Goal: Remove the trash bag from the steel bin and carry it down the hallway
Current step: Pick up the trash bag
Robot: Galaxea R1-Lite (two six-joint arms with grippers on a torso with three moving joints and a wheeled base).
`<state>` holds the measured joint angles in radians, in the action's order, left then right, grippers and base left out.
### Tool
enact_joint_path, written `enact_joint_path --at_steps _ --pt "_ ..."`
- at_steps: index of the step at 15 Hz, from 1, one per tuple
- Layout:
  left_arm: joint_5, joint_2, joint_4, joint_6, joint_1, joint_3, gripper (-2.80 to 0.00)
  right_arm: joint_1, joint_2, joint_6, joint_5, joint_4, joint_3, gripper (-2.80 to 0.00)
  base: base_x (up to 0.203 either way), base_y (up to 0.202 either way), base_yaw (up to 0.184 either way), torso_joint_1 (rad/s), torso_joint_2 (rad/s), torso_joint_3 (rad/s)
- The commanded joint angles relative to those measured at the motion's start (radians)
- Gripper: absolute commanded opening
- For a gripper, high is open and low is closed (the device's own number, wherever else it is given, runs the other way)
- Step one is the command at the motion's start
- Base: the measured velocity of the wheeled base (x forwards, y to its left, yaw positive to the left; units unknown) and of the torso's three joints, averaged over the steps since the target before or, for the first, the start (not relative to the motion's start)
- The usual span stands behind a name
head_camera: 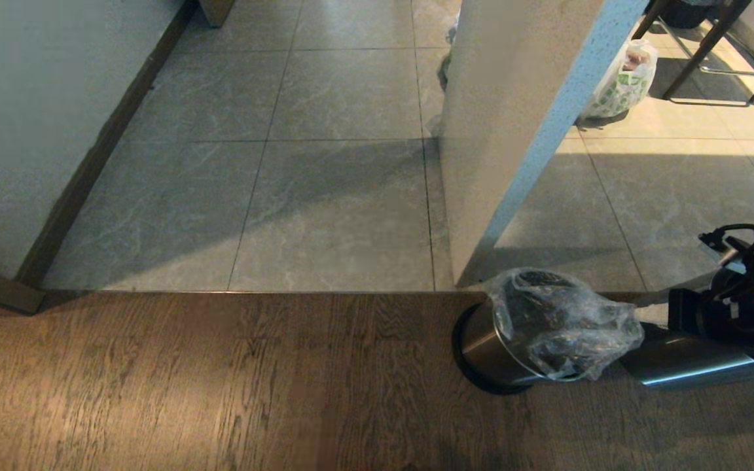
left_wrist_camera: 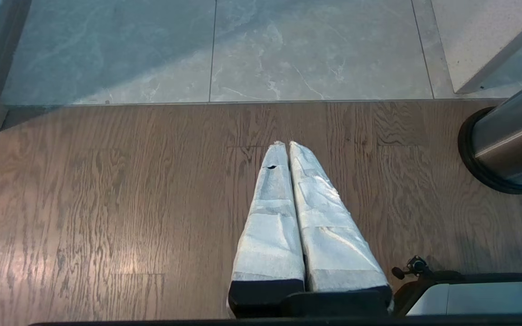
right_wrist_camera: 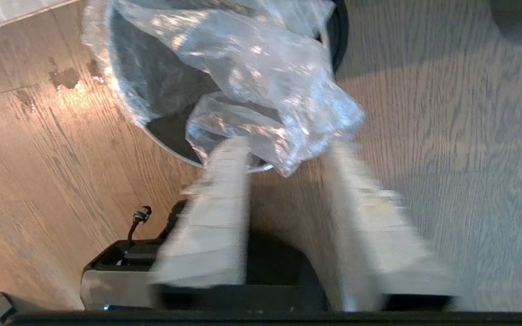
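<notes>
One bag mattered here: your trash bag (head_camera: 563, 324) sat in the steel bin (head_camera: 488, 350) at about four o'clock in the head view, on the wood floor (head_camera: 220, 386) just short of the tiled hallway (head_camera: 324, 183) that ran off toward twelve. Its mouth was folded out over the rim, and a loose flap bulged off the side toward three o'clock, which looked like the reason you came in from that side: the flap offered thin film to pinch without reaching into the bin.

Your right tool (right_wrist_camera: 288, 156) reached in from the three o'clock edge. The wrist view showed its two padded fingers (right_wrist_camera: 224, 190) spread apart, with the hanging flap's tip dipping between them. They gripped nothing; whether the film brushed a finger could not be told.

Your left tool (left_wrist_camera: 287, 147) hung parked over bare wood, fingers pressed together and empty, with the bin's base off to its side. A white shopping bag (head_camera: 622, 82) lay beyond the wall corner (head_camera: 514, 131) at one o'clock.
</notes>
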<state>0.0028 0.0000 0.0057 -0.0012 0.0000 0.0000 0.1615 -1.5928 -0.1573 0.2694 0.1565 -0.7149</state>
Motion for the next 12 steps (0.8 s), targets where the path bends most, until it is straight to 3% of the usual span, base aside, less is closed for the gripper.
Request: enact_joint_path --at_steps 1,7,12 --pt "0.0 0.0 0.0 0.0 0.0 0.0 -2.8 -0.002 0.004 0.008 0.001 0.015 0.003 0.0 0.0 0.0 0.0 0.0 0.0 0.0" --pt "0.0 0.0 0.0 0.0 0.0 0.0 -2.8 -0.001 -0.107 0.014 0.002 0.029 0.003 0.0 0.0 0.0 0.0 0.0 0.0 0.0" --pt "0.0 0.0 0.0 0.0 0.0 0.0 -2.8 0.0 -0.238 0.014 0.001 0.232 -0.01 0.0 0.0 0.0 0.0 0.0 0.0 0.0"
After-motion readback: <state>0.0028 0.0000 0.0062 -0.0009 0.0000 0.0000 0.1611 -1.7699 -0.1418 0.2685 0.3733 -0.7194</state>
